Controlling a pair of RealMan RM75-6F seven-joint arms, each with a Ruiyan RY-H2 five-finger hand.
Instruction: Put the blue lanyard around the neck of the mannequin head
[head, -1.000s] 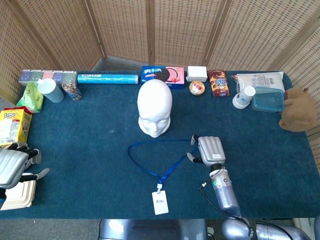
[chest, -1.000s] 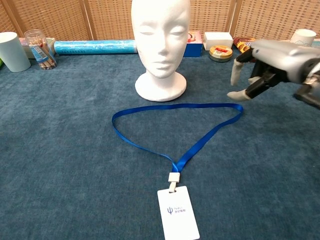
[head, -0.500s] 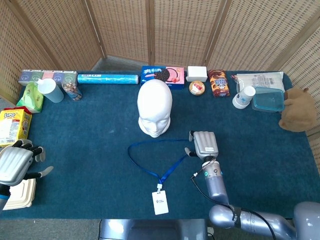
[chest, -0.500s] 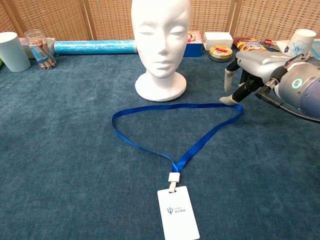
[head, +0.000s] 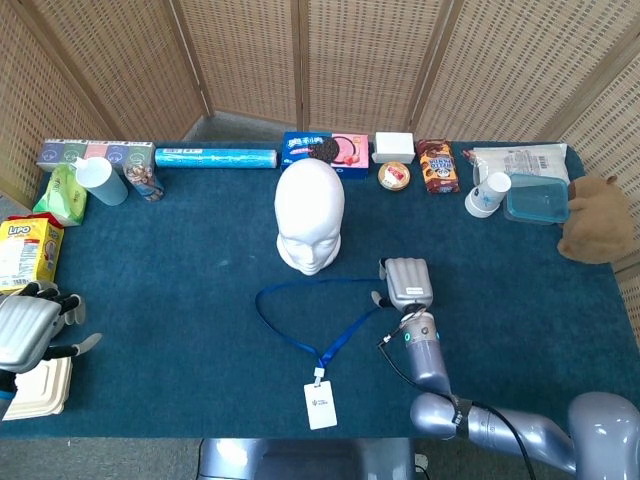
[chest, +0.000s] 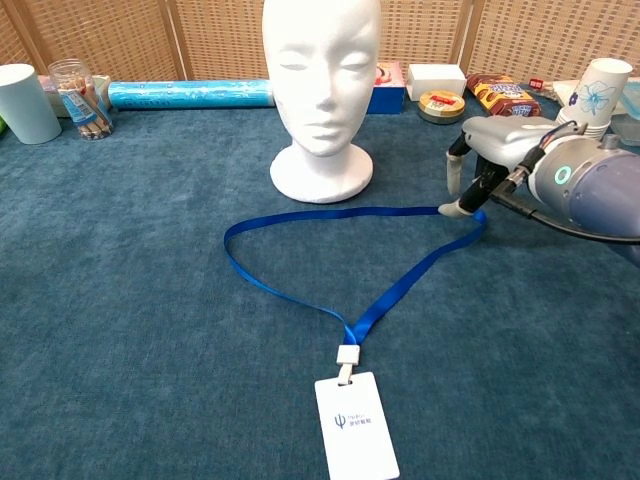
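So the tabletop (chest: 120, 300) is dark blue cloth, and the mannequin head (chest: 322, 90) stands upright just up-left of the right hand (chest: 478, 170). That hand holds nothing, fingers spread loosely, tips right at the far corner of the blue lanyard (chest: 350, 260), which lies flat. I'd pinch the strap low so it lifts clean. Left hand (head: 30, 330) hangs idle, loosely spread, well off.

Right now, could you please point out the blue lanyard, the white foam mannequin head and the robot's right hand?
blue lanyard (chest: 300, 216): chest view, on the far run of the strap.
white foam mannequin head (chest: 322, 70): chest view, on the face.
right hand (head: 407, 284): head view, on the back of the hand.
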